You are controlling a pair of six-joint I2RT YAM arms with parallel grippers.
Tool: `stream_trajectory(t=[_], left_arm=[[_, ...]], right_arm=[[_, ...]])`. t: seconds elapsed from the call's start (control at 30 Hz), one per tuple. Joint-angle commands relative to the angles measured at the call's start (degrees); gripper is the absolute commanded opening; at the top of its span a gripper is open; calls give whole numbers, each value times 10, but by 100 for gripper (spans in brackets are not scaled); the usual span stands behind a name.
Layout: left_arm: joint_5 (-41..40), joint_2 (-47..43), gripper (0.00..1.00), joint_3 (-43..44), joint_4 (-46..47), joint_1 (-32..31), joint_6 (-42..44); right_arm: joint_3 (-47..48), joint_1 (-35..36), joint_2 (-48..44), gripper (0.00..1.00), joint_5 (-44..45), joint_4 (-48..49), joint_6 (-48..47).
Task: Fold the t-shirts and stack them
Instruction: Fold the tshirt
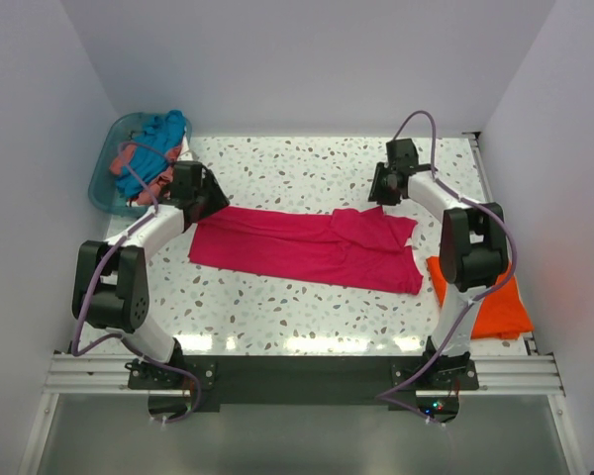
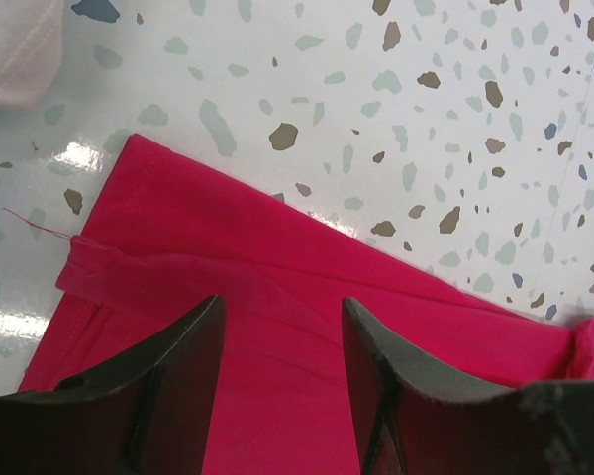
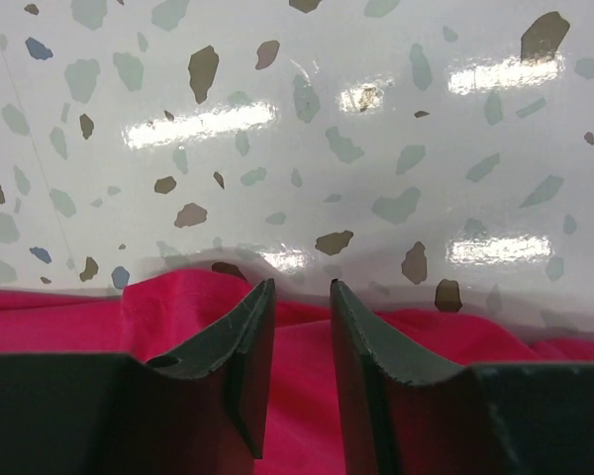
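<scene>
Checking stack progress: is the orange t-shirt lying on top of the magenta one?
No. The orange t-shirt lies on the table by the right arm's base, beside the spread magenta t-shirt, not on it.

The magenta-pink t-shirt [image 1: 312,247] lay flat across the middle of the table, folded lengthwise into a long band, with a sleeve sticking out at its right end; its hem edge [image 2: 129,262] showed a loose thread in the left wrist view. The orange t-shirt [image 1: 490,302] lay folded near the right edge, just beside the pink one. Teal, salmon and white t-shirts [image 1: 153,153] were piled crumpled at the far left corner.
</scene>
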Motion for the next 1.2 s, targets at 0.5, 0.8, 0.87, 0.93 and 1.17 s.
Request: stream_trajectory(t=[0.5, 0.8, 0.87, 0.93, 1.17], left_arm=[[22, -2, 54, 13, 10, -5, 5], [22, 0, 54, 9, 12, -5, 5], [22, -2, 54, 8, 10, -5, 4], [22, -3, 54, 6, 10, -5, 3], [5, -11, 52, -12, -2, -4, -17]], right_arm=[[-15, 4, -27, 39, 72, -7, 2], [-31, 4, -31, 29, 45, 7, 11], [-39, 4, -36, 14, 32, 12, 16], [-46, 5, -45, 6, 24, 19, 18], [-98, 4, -133, 0, -7, 42, 29]])
